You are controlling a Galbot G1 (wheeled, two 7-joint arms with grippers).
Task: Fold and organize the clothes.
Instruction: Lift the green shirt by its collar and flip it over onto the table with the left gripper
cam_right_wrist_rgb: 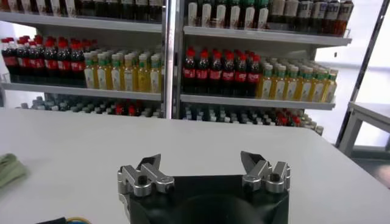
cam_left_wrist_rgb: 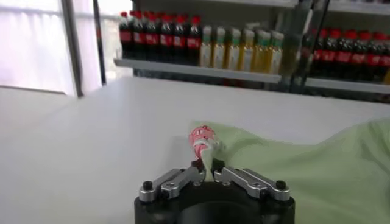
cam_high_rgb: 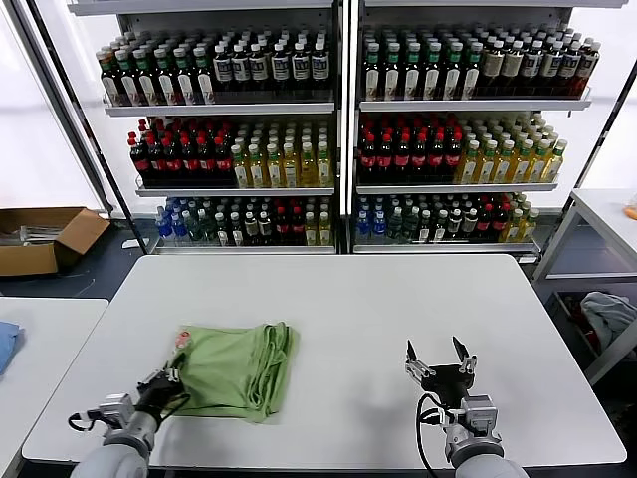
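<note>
The clothes are one light green polo shirt (cam_high_rgb: 237, 367), lying folded into a rough rectangle on the white table (cam_high_rgb: 348, 309), left of centre. A red-and-white print (cam_left_wrist_rgb: 202, 137) shows at its far left corner. My left gripper (cam_high_rgb: 165, 383) is shut on that corner of the shirt (cam_left_wrist_rgb: 304, 164), and the fabric rises between its fingertips (cam_left_wrist_rgb: 208, 165). My right gripper (cam_high_rgb: 439, 354) hovers open over bare table to the right of the shirt, with nothing between its fingers (cam_right_wrist_rgb: 202, 162). A bit of green fabric (cam_right_wrist_rgb: 9, 168) shows at the edge of the right wrist view.
Shelves of bottles (cam_high_rgb: 338, 129) stand behind the table. A second white table (cam_high_rgb: 40, 339) with a blue cloth (cam_high_rgb: 6, 344) is at the left. A cardboard box (cam_high_rgb: 45, 237) lies on the floor at far left, and a bundle of fabric (cam_high_rgb: 609, 314) at the right.
</note>
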